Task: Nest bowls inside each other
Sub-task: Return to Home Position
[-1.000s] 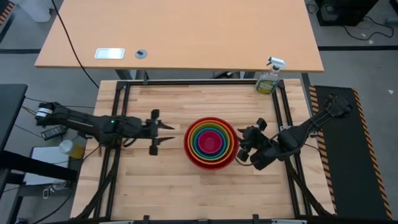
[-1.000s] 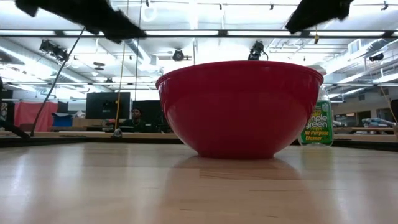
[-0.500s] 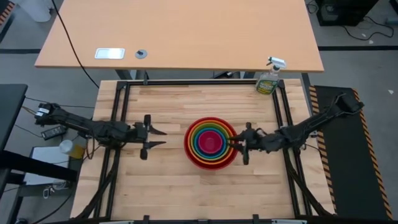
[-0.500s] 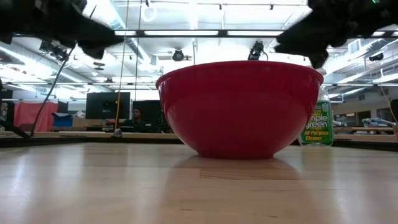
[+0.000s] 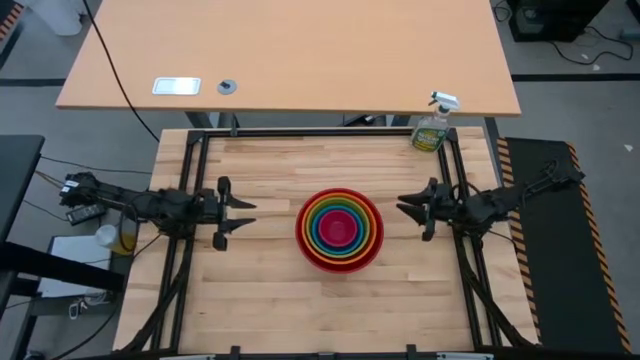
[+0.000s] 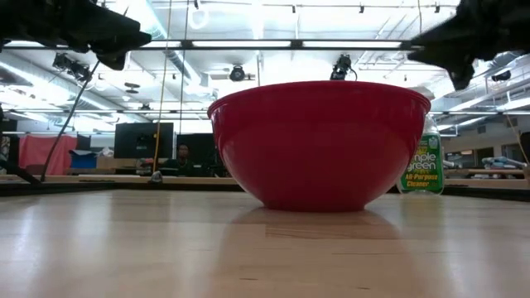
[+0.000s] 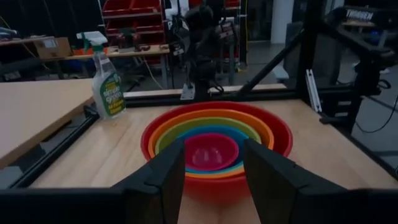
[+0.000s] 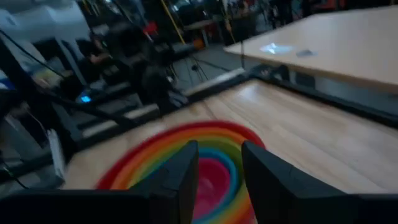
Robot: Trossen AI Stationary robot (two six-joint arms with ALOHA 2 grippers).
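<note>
The bowls point(image 5: 340, 228) sit nested at the table's middle: the red one outermost, then orange, lime green and blue, with the magenta-pink one point(image 7: 211, 151) innermost. The red bowl point(image 6: 319, 145) rests by its base on the wood. My left gripper point(image 5: 245, 213) hovers to the left of the stack, open and empty, pointing level at it. My right gripper point(image 5: 410, 208) hovers to the right of the stack, also open and empty. Each wrist view shows the stack between that arm's own fingers, left point(image 7: 214, 152) and right point(image 8: 219, 155).
A green spray bottle point(image 5: 432, 125) stands at the table's far right corner, also seen in the low view point(image 6: 422, 161). A black frame rail point(image 5: 320, 133) runs around the tabletop. A larger desk point(image 5: 290, 50) lies beyond the far edge.
Both grippers have drawn back from the nested bowls, the left toward the table's left edge, the right toward its right edge. The right gripper has also turned from slanting beside the red bowl's rim to pointing level at the stack. The bowls have stayed put.
</note>
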